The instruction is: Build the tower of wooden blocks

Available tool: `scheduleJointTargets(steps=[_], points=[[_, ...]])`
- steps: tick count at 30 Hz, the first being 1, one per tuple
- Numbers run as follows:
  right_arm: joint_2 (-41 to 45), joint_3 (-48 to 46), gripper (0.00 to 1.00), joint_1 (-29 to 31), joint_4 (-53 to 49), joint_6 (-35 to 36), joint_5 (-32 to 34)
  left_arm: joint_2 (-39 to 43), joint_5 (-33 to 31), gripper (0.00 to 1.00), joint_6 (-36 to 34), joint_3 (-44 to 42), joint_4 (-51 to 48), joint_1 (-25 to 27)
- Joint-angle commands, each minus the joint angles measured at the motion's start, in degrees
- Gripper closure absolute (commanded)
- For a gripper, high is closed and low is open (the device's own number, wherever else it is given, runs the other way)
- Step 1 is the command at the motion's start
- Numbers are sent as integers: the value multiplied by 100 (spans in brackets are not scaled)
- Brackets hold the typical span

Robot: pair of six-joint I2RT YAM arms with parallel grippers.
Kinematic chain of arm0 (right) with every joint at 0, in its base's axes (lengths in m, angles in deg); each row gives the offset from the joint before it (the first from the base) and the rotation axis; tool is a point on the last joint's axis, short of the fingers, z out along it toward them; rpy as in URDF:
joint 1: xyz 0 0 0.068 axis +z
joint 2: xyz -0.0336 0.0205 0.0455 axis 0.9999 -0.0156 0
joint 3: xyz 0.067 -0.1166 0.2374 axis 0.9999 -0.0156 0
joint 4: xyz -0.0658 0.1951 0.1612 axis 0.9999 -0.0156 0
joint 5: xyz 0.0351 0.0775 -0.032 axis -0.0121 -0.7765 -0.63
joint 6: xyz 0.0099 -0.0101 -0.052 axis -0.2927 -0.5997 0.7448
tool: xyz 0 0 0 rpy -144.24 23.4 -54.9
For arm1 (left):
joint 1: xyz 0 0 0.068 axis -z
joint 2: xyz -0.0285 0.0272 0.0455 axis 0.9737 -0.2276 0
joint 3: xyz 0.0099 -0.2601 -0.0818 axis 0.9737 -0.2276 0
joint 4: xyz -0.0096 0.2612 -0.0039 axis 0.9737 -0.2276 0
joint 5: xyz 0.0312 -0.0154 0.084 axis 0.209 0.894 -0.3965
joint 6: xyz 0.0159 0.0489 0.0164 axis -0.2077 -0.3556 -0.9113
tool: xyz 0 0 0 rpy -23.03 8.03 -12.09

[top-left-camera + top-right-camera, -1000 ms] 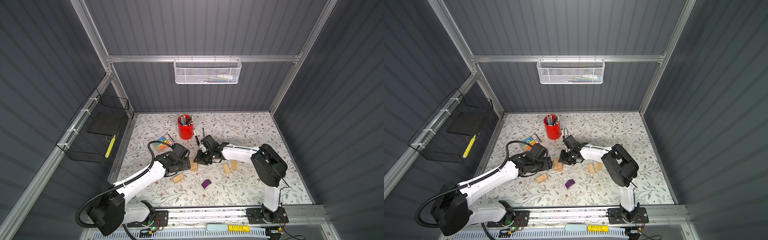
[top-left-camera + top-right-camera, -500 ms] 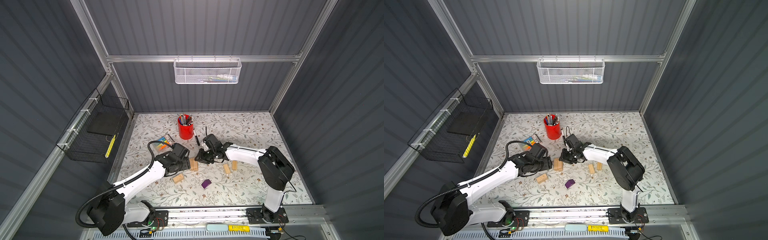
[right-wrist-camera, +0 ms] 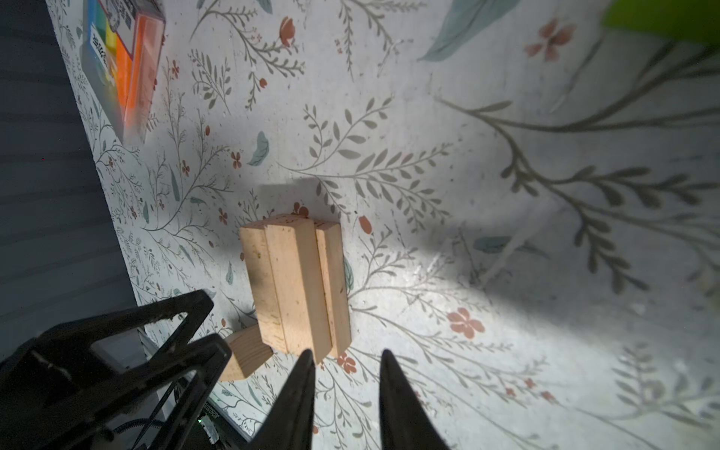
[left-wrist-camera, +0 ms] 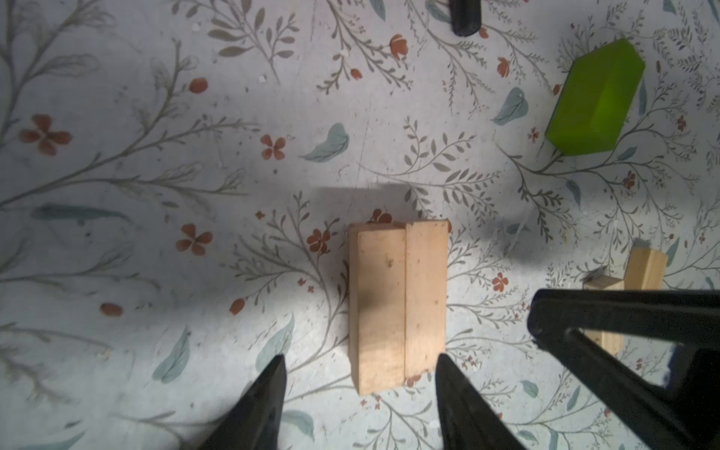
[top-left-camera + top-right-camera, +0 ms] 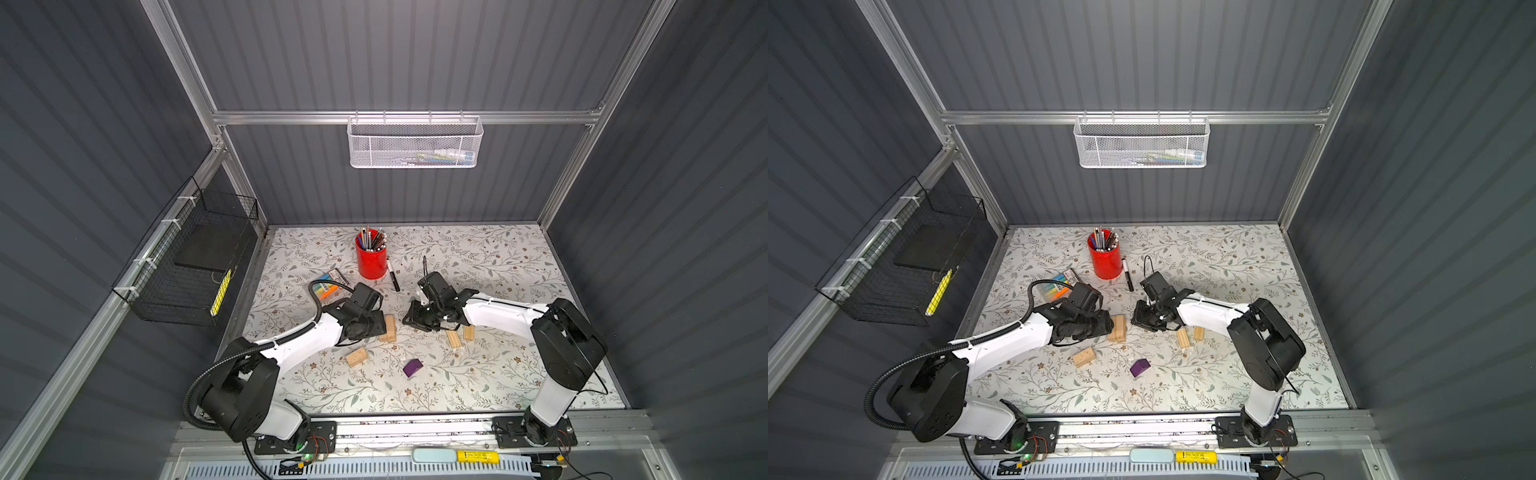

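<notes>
**TOWER BARELY STARTED, BOTH GRIPPERS AT THE STACK**

Found the wood block tower (image 5: 389,328) low on the floral mat (image 5: 478,266), about mid-mat, between the 2 arms. Confirmed same spot for the tower (image 5: 1117,328) in both top views. From the left wrist, made out 2 pale blocks of it (image 4: 397,307) pressed long side to long side, 1 riding higher than its neighbour. Cannot tell the full count.

Logged left gripper (image 4: 360,356) at 1 end of the tower, fingers (image 4: 265,397) spread to either side of it. Noted a clear gap on 1 side and the other tip just beside the wood. Nothing clamped.

Logged right gripper (image 3: 346,352) facing the tower from the other side, fingers (image 3: 393,397) parted by a narrow gap with nothing between. Saw 1 tip just by the tower's end; cannot tell whether touching.

Counted loose pieces:
- 1 loose block (image 5: 356,356) near the tower, toward the front rail.
- 1 purple block (image 5: 412,368) further along, apart from everything.
- 2 planks (image 5: 453,338) side by side just under the right arm.
- 1 lime-green block (image 4: 596,99) flat on the mat, well apart from the tower, seen from the left wrist.

Also noted a red pencil cup (image 5: 371,259) toward the back, a black marker (image 5: 392,276) just beside it, and a highlighter pack (image 5: 330,286) behind the left arm.
</notes>
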State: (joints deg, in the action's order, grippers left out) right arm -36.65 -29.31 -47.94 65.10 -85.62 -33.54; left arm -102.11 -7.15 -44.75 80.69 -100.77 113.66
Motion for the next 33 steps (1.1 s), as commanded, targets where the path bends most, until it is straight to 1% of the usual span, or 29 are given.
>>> scheduleJointTargets(steps=[1, 5, 11, 22, 33], points=[[43, -60, 72, -12, -126, 14, 195, -206, 322, 43, -114, -85, 406, -112], [-126, 11, 74, -12, -116, 28, 158, -444, 528, 47, -116, -123, 710, -166], [-241, 39, 78, -30, -100, 51, 197, -627, 647, 50, -164, -152, 962, -193], [-400, 106, 83, -52, -69, 82, 155, -723, 809, 57, -198, -166, 1070, -193], [-337, 145, 84, -56, -118, 108, 162, -747, 834, 57, -199, -110, 955, -193]])
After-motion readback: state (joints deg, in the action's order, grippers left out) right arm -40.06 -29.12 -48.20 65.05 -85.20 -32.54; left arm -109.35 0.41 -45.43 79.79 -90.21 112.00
